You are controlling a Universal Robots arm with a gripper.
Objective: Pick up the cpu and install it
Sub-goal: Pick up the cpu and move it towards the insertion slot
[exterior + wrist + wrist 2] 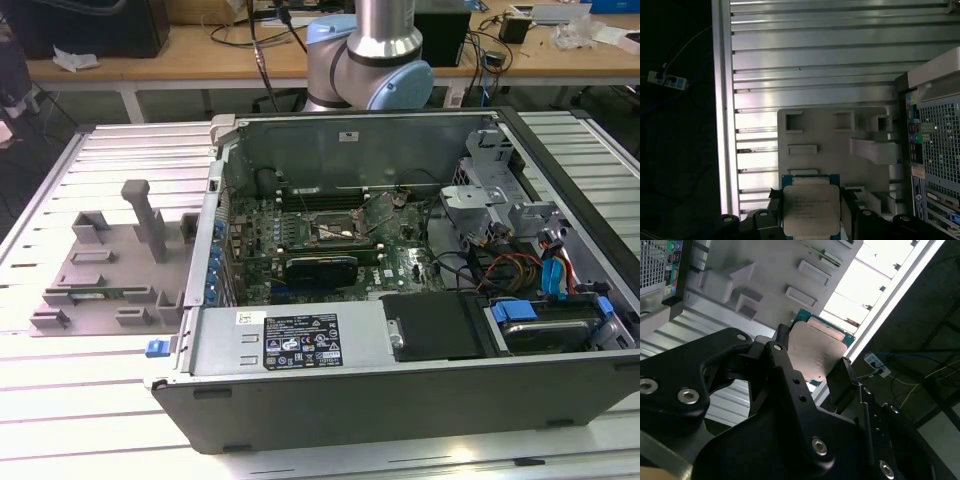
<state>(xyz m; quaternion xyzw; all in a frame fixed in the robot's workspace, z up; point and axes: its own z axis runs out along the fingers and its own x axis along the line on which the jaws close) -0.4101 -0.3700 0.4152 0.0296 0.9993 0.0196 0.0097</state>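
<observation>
Slatted metal bench point(90, 400) carries two items. An open computer case point(400, 390) takes up the middle of the bench and runs towards the edge on the exterior view's right. A grey plastic tray point(100, 290) lies beside the case, towards the edge on the exterior view's left. The arm point(370, 50) rises behind the case at the bench's far edge.

We record the gripper point(812, 360) closed on the cpu point(811, 210). In both wrist views one black finger bears on each of two opposite edges, with the silver-grey top facing the cameras and the green board edge showing round it. The jaws stand only as far apart as the cpu is wide.

The cpu is off the tray. The tray's moulded pockets lie behind it, apart from it, and the rear of the case stands to one side.

On progress, we judge the pick-up complete and the installation outstanding. Inside the case, the socket point(335, 232) on the board appears unoccupied, with its metal frame seemingly raised, though we cannot confirm this at that distance.
</observation>
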